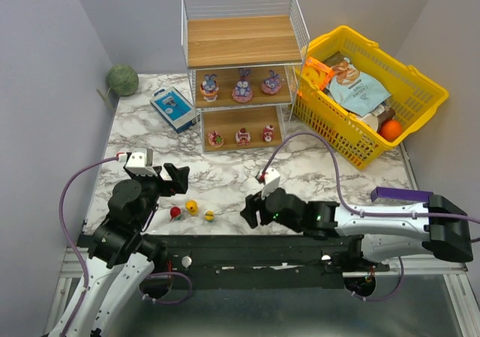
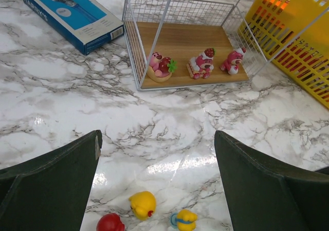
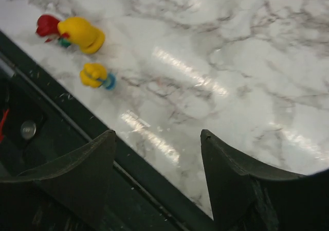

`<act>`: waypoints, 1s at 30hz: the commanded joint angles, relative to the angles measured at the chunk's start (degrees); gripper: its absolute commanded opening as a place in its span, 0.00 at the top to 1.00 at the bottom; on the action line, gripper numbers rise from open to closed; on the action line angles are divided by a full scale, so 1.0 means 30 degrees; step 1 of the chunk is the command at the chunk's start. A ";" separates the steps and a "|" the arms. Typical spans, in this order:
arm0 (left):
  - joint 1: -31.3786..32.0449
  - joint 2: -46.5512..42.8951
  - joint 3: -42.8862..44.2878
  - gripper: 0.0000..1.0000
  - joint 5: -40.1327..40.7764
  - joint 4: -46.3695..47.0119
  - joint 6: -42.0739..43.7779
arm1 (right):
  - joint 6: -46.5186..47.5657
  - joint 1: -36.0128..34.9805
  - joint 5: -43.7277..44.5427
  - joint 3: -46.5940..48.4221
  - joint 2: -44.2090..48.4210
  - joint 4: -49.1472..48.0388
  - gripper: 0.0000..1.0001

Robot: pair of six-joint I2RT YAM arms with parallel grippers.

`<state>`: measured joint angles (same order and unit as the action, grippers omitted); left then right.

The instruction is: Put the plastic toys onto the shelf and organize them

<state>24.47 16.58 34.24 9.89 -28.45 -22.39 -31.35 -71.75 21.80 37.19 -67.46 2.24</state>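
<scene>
Pale grey walls point(image 1: 45, 44) close in a white, grey-veined marble table point(image 1: 225, 173), glossy with light glare.

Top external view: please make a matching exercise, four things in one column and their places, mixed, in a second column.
Things:
1. pink-purple bunny-eared plastic figurines
2. pink-red cake-like plastic figurines
3. small yellow plastic figurines
4. blue-white cardboard box

Places:
A. on the marble table, left of the white wire shelf
B. bottom tier of the shelf
C. on the table, near the arms
D. middle tier of the shelf

Pairs: 1-D, 2-B, 3-C, 4-A.
</scene>
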 commanded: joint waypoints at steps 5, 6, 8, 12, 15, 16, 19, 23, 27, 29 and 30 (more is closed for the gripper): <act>-0.0100 -0.0048 -0.0104 0.01 0.0483 -0.0010 -0.0094 | -0.3260 -0.4877 0.4099 0.0552 -0.4982 -0.4344 0.43; -0.0071 -0.0019 -0.0133 0.01 0.0483 -0.0010 -0.0094 | -0.3550 -0.5145 0.4361 0.0669 -0.5544 -0.5191 0.50; -0.0070 -0.0048 -0.0104 0.01 0.0483 -0.0010 -0.0094 | -0.3407 -0.5729 0.4656 0.1195 -0.6744 -0.6162 0.57; -0.0100 -0.0077 -0.0133 0.01 0.0512 -0.0010 -0.0095 | -0.2968 -0.6026 0.5241 0.1607 -0.9409 -0.9436 0.72; -0.0099 -0.0106 -0.0104 0.01 0.0570 -0.0010 -0.0095 | -0.2705 -0.6027 0.5447 0.1782 -1.0497 -1.1374 0.79; -0.0100 -0.0106 -0.0104 0.01 0.0570 -0.0039 -0.0094 | -0.2616 -0.6026 0.5447 0.1928 -1.1139 -1.1672 0.80; -0.0100 -0.0107 -0.0104 0.01 0.0542 -0.0039 -0.0095 | -0.2439 -0.6026 0.5534 0.2748 -1.2458 -1.2172 0.84; -0.0100 -0.0136 -0.0104 0.01 0.0599 -0.0039 -0.0095 | -0.1564 -0.5968 0.6588 0.3480 -1.3922 -1.3049 0.90; -0.0070 -0.0165 -0.0104 0.01 0.0658 -0.0040 -0.0095 | -0.1501 -0.5850 0.6883 0.4653 -1.4953 -1.2204 0.93; -0.0100 -0.0106 -0.0104 0.01 0.0658 -0.0039 -0.0124 | -0.1940 -0.5734 0.6824 0.4829 -1.5158 -1.2056 0.94; -0.0071 -0.0106 -0.0104 0.01 0.0629 -0.0010 -0.0095 | -0.2028 -0.5704 0.6853 0.4859 -1.5304 -1.1881 0.94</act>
<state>24.47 16.56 34.24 10.76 -28.56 -22.41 -36.62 -89.41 38.33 50.15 -111.48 -32.10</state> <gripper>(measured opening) 0.988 0.068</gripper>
